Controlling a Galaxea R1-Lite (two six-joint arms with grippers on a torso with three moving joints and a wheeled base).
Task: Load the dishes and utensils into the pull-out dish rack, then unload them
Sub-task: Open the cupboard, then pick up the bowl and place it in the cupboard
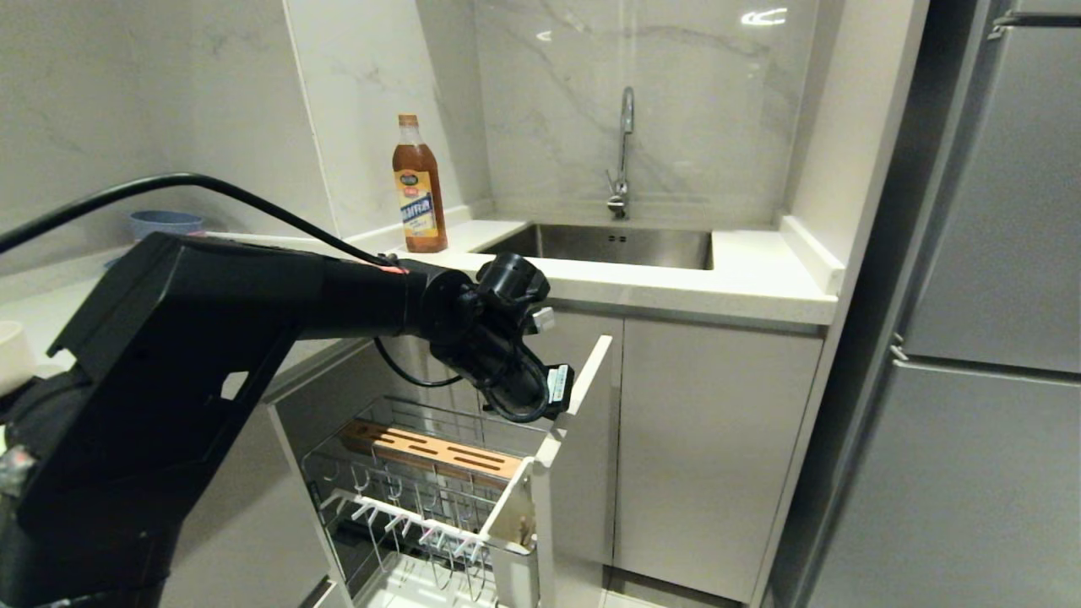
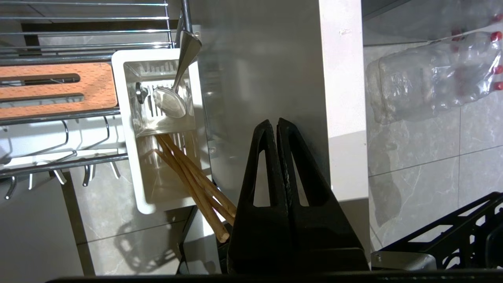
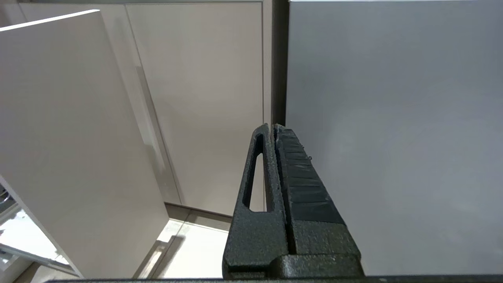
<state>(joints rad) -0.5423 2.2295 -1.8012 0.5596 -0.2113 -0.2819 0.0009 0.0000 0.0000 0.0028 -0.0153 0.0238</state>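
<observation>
The rack (image 1: 439,473) stands pulled out below the counter. Its cup (image 2: 129,129) holds several chopsticks (image 2: 192,181) leaning out and one metal utensil (image 2: 175,94), bowl end down. One wooden block (image 2: 55,90) lies beside the cup. The left gripper (image 2: 275,124) hangs over the front panel (image 2: 342,98), pinched together, empty. The right gripper (image 3: 273,129) is likewise closed.

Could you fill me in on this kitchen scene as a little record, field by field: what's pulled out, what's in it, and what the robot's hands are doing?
Rack: pull-out dish rack drawn out of the cabinet
Utensil cup: holds chopsticks leaning out over its rim, plus a metal utensil
Wooden block: slots bare
Plates, bowls in rack: none seen
Left gripper: shut, holding nothing, beside the rack's white front panel
Right gripper: shut, facing cabinet doors
Counter: brown bottle, sink
</observation>
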